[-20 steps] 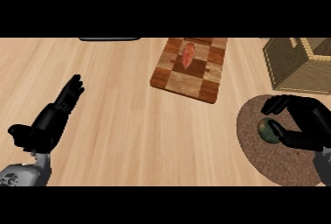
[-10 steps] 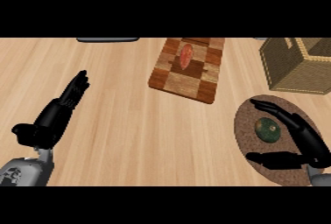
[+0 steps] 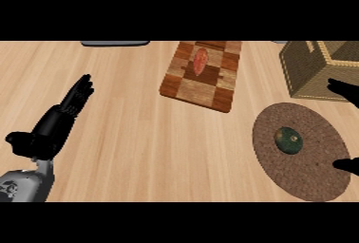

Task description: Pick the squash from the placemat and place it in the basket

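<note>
While the squash (image 3: 288, 140) sits on the placemat (image 3: 312, 178), we can't tell the right robot hand (image 3: 345, 89) grip at the edge. Left robot hand (image 3: 60, 121) rests open, holding nothing; basket (image 3: 308, 76) beyond

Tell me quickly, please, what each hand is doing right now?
Left hand: open, holding nothing.
Right hand: mostly out of view; cannot tell. The squash lies free on the placemat.
</note>
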Robot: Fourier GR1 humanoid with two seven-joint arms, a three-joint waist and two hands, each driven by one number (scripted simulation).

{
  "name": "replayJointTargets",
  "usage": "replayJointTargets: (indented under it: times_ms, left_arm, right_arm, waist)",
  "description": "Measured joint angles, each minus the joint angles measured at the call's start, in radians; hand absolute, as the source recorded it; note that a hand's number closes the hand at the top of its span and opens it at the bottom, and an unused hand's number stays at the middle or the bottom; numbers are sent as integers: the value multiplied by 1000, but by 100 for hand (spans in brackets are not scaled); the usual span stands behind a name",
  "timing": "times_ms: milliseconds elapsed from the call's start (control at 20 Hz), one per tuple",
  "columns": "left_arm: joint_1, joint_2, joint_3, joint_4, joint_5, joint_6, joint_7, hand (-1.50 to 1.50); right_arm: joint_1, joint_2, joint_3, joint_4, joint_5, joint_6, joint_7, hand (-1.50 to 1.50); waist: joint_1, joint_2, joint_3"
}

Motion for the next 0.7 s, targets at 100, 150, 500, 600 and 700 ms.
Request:
replayJointTargets:
  times_ms: [100,150,500,600,700]
  left_arm:
    - [3,-2,-1,-7,0,-2,5,0]
    - [10,-7,-4,-5,-5,-1,-3,0]
    - [17,-16,10,1,-16,-23,-18,0]
    - [10,-23,16,5,-20,-30,-17,0]
    - [13,-23,27,-9,-21,-38,-8,0]
  right_arm:
    - [9,-71,-13,-37,-21,92,59,-150]
    - [15,-99,-17,-62,-34,134,91,-150]
    - [122,-212,-165,-159,-156,371,143,-150]
    - [134,-223,-230,-158,-190,430,144,-150]
    - [179,-206,-284,-165,-175,460,112,-150]
  waist:
    - [2,0,1]
    - [3,0,1]
    - [6,3,3]
    - [9,3,4]
    - [10,3,4]
